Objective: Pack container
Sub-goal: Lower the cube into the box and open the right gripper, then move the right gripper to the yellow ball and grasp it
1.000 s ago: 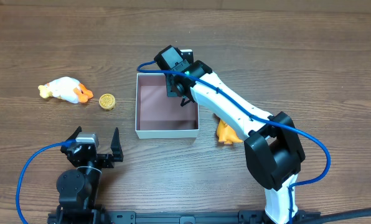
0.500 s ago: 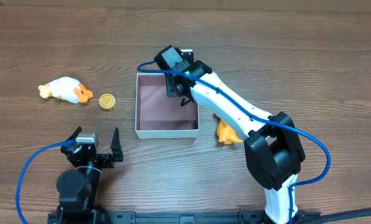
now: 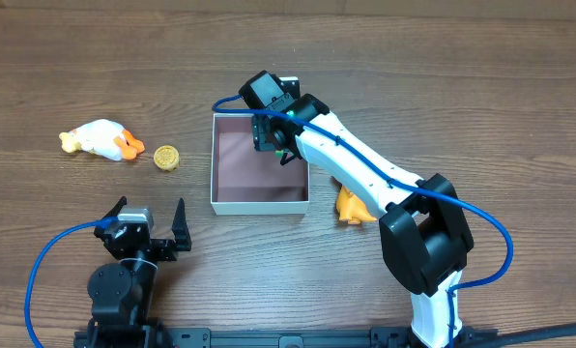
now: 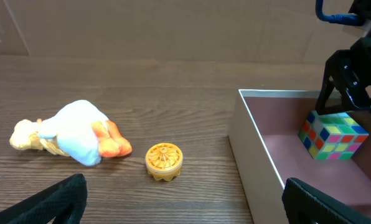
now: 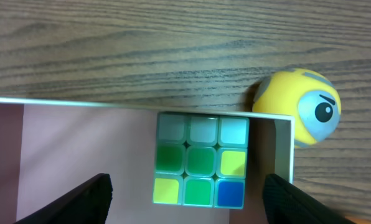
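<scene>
Our right tool (image 3: 275, 147) hangs released, jaws spread, straight over the cube (image 5: 201, 168) in the far right corner of the container (image 3: 259, 205), mid tabletop (image 3: 462, 77). Our left tool (image 3: 149, 220), also spread, sits well apart.

Multicoloured checkered cube (image 4: 333, 135) in pink-floored, white-walled container (image 4: 254, 140)

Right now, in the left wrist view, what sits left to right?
White-and-orange plush duck → round yellow ridged disc → left wall of the white square container with mauve floor → multicoloured puzzle cube inside it.
</scene>
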